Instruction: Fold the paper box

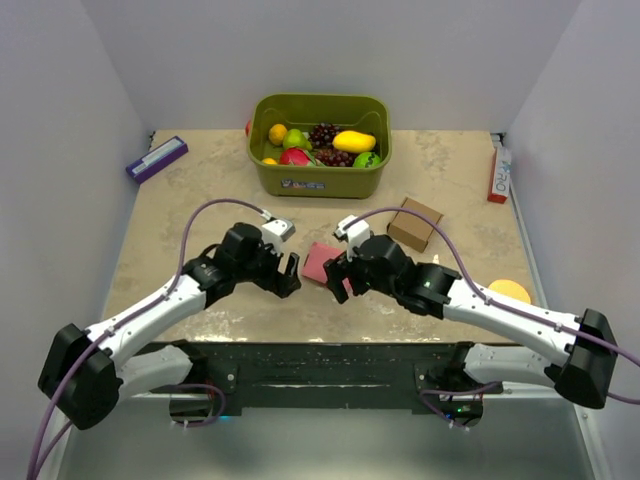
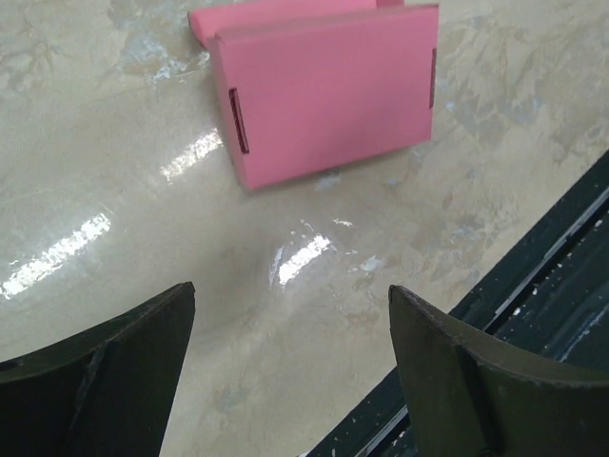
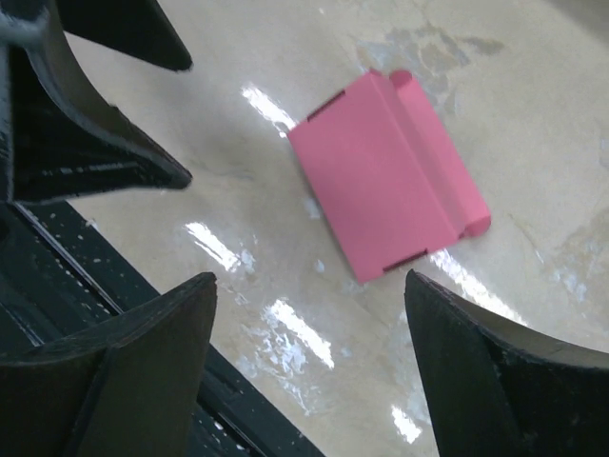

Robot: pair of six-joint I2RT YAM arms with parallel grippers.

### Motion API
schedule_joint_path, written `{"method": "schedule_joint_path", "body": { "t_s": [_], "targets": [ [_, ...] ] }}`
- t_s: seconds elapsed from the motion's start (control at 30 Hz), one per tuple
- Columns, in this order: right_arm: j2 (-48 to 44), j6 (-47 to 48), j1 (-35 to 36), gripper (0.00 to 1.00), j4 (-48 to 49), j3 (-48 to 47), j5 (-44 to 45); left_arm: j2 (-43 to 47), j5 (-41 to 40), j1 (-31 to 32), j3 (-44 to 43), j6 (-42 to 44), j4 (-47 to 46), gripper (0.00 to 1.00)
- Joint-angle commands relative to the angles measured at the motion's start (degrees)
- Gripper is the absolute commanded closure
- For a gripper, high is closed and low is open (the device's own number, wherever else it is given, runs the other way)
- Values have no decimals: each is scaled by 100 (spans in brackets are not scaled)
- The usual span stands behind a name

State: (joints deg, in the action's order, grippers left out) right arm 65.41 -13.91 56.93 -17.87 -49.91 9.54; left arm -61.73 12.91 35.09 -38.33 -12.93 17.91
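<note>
Both claws, the left gripper [image 1: 288, 272] and the right gripper [image 1: 335, 278], are being held spread and empty, low over the beige marbled table [image 1: 200, 200]. This is presumably so that the flat pink thin-card paper box [image 1: 320, 262], lying untouched between them toward the table's six o'clock, is being flanked for folding.

Pale lilac walls [image 1: 330, 50] enclose a glossy beige marbled table [image 1: 200, 190] catching bright white reflections.

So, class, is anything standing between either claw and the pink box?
Nothing visible. The pink box lies on the table between the left claw and the right claw. Both are open, with only bare table in each gap. The brown box sits behind the right arm, out of the way.
</note>
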Motion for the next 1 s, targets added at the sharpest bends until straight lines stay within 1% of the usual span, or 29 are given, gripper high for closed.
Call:
{"method": "schedule_joint_path", "body": {
  "t_s": [0.0, 0.07, 0.17, 0.27, 0.3, 0.37, 0.4, 0.5, 0.63, 0.83, 0.97],
  "targets": [
    [-116, -129, -15, 13, -234, 341, 452, -224, -464, 33, -385, 81, -236, 14],
    [15, -304, -41, 10, -226, 350, 549, -400, -438, 24, -509, -7, -323, 14],
    [269, -691, -190, 9, -173, 350, 592, -629, -324, 24, -632, -175, -665, 14],
    [446, -1060, -532, 10, -68, 412, 497, -1059, -289, 33, -974, -228, -728, 14],
    [499, -1104, -760, 10, 37, 464, 322, -1330, -263, 24, -1079, -193, -702, 14],
    [517, -1228, -1007, 10, 160, 578, 76, -1595, -306, 24, -1343, -131, -675, 14],
    [517, -1263, -1260, 10, 300, 614, -265, -1857, -350, 24, -1405, -87, -684, 14],
    [578, -1587, -1657, 12, 642, 798, -793, -2341, -499, 24, -1660, -43, -666, 15],
    [763, -2000, -1992, 16, 1153, 1062, -1242, -2782, -824, 15, -1932, -17, -649, 17],
    [1245, -2546, -2449, 19, 2023, 1440, -1674, -3327, -772, 15, -2153, 10, -754, 21],
    [1562, -2731, -2616, 21, 2568, 1633, -1824, -3582, -755, 24, -2162, 53, -833, 27]
  ]
}}
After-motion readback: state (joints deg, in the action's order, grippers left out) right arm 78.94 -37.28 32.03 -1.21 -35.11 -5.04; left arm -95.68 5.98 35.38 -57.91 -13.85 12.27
